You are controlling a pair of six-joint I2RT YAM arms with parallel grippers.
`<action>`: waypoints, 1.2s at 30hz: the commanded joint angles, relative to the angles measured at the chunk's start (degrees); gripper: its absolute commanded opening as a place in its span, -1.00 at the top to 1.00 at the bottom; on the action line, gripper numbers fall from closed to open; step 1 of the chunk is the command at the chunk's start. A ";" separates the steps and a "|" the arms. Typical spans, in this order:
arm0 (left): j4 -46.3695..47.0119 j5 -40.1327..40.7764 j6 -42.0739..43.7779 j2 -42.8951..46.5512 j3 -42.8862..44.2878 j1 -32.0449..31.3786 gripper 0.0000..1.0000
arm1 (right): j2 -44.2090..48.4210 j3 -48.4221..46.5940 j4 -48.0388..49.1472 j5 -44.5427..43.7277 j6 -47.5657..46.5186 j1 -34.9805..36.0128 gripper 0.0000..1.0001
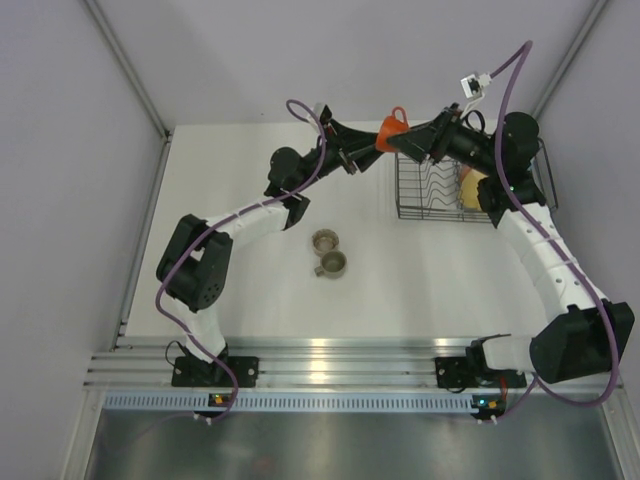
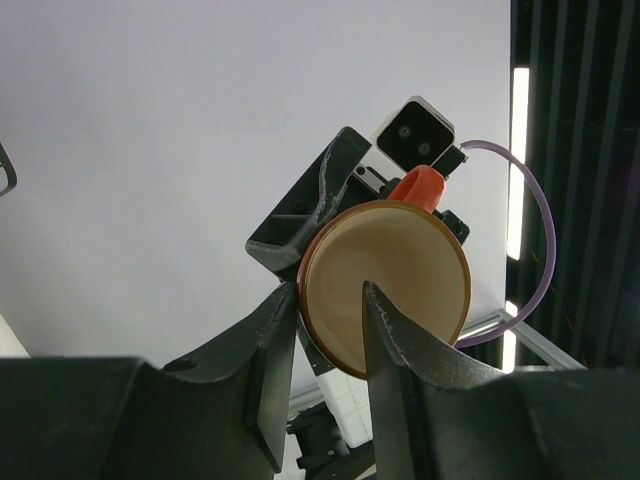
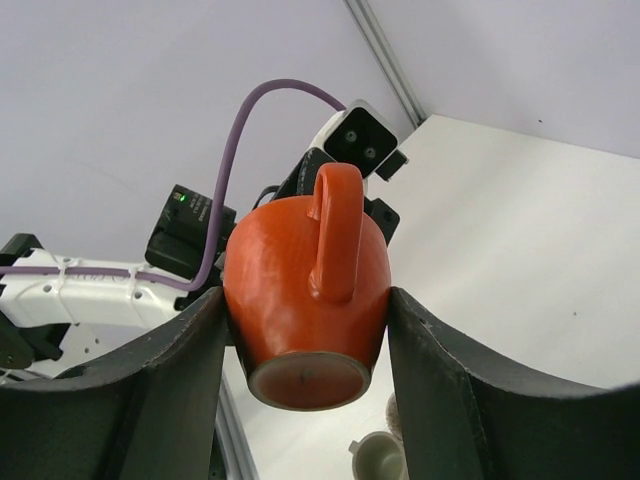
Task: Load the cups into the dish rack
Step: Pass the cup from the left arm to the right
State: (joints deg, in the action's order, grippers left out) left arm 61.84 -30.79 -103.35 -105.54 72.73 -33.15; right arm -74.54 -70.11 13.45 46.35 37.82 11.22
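A small orange cup (image 1: 392, 128) hangs in the air between my two grippers, just left of the black wire dish rack (image 1: 403, 212). My right gripper (image 3: 305, 320) is shut on the orange cup (image 3: 290, 290), one finger on each side of its body, handle facing the camera. My left gripper (image 2: 330, 300) straddles the rim of the cup (image 2: 400, 270). One finger is outside and one inside the mouth, and they stand apart without pinching. A yellow cup (image 1: 470, 188) lies in the rack. Two grey-olive cups (image 1: 324, 241) (image 1: 332, 264) stand on the table.
The rack sits at the table's back right, partly under my right arm. A metal rail (image 1: 330, 360) runs along the near edge between the arm bases. Walls with metal posts close in the left, back and right. One grey-olive cup (image 3: 380, 460) shows below the orange one.
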 commanded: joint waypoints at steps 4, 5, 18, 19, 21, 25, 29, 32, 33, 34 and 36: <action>6.89 -0.94 -0.01 0.16 0.22 0.19 0.24 | 1.59 0.23 4.83 -1.61 -0.12 -2.08 1.00; 6.80 -1.03 0.17 0.16 0.31 0.10 0.23 | 1.59 0.41 5.00 -1.61 0.06 -2.08 1.00; 5.30 -0.24 3.07 -2.22 -1.54 2.64 0.10 | 2.30 0.06 4.39 -1.96 -0.12 -2.78 1.00; 5.39 -0.33 3.15 -2.48 -1.71 2.91 0.09 | 2.38 0.06 4.21 -1.96 -0.21 -2.96 1.00; 4.95 -0.76 3.77 -2.83 -1.45 3.61 0.08 | 2.38 0.06 4.04 -1.96 -0.29 -3.14 1.00; 3.99 -1.55 5.08 -3.18 -1.19 4.49 0.07 | 1.51 -1.25 1.77 -3.01 -1.69 -3.49 1.00; -2.32 -4.10 10.52 -1.26 -0.75 6.59 0.06 | -1.30 -6.00 -8.34 -6.00 -7.31 -3.58 1.00; -17.15 -6.91 26.45 1.91 2.14 7.83 0.07 | -5.60 -12.23 -20.54 -9.95 -12.85 -3.66 1.00; -22.50 -7.09 31.41 3.04 5.20 7.92 0.06 | -7.01 -13.99 -26.23 -11.27 -14.08 -3.66 1.00; -35.87 -6.92 36.76 3.93 7.14 8.01 0.06 | -9.72 -17.92 -29.68 -14.50 -16.44 -3.58 1.00; -48.42 -3.77 51.27 6.04 12.58 7.83 0.06 | -12.54 -21.72 -37.66 -17.33 -19.09 -3.58 1.00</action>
State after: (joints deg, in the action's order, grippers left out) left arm 35.18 -35.24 -74.89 -106.63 76.90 -25.45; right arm -84.05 -85.34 -10.39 35.75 25.91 8.32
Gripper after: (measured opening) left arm 0.470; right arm 0.587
